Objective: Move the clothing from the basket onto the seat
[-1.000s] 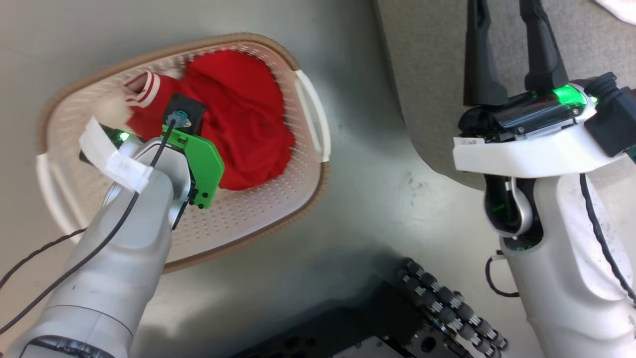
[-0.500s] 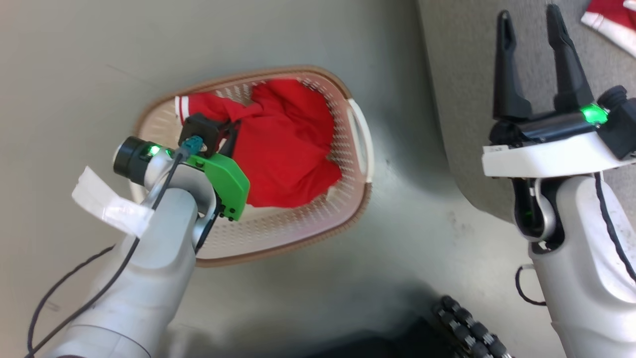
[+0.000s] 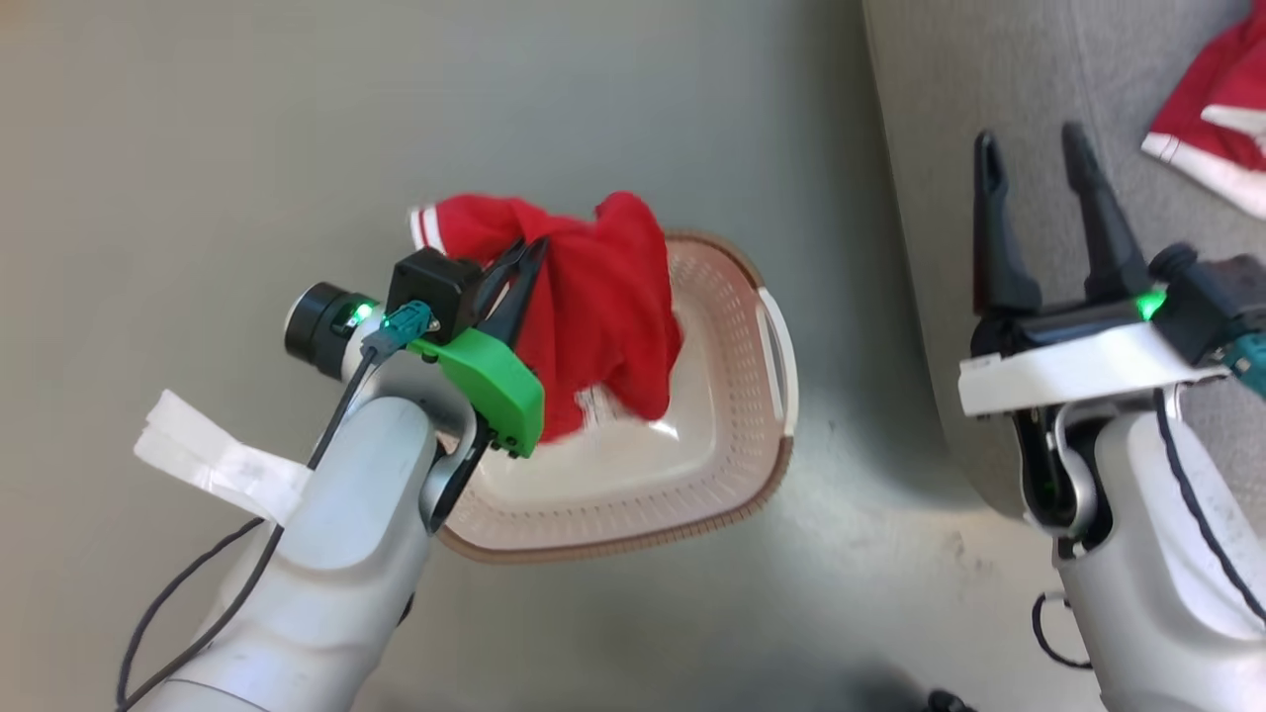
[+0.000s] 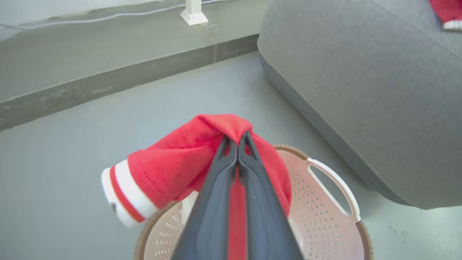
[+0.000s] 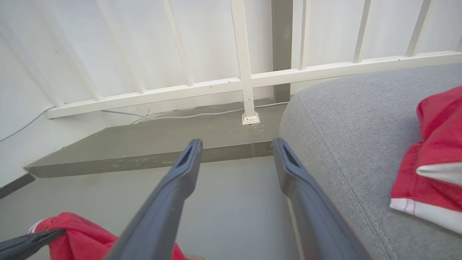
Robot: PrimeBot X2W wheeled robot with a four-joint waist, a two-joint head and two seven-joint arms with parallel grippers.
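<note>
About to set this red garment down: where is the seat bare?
The seat is bare from its rounded corner nearest the basket across to the red garment lying on it. Crowded only around that garment; the open right gripper hangs over the bare stretch.

Domestic room: upholstered seat [image 3: 949, 79], laundry basket [image 3: 692, 514]

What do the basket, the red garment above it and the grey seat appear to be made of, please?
Basket: seemingly moulded cream plastic, smooth with a slight sheen, rows of punched holes; brown rim looks woven-patterned.
Red garment: soft knit-like fabric, matt, folds and drapes limply, stitched hem.
Seat: grey woven upholstery, matt, visible weave and seams.
</note>
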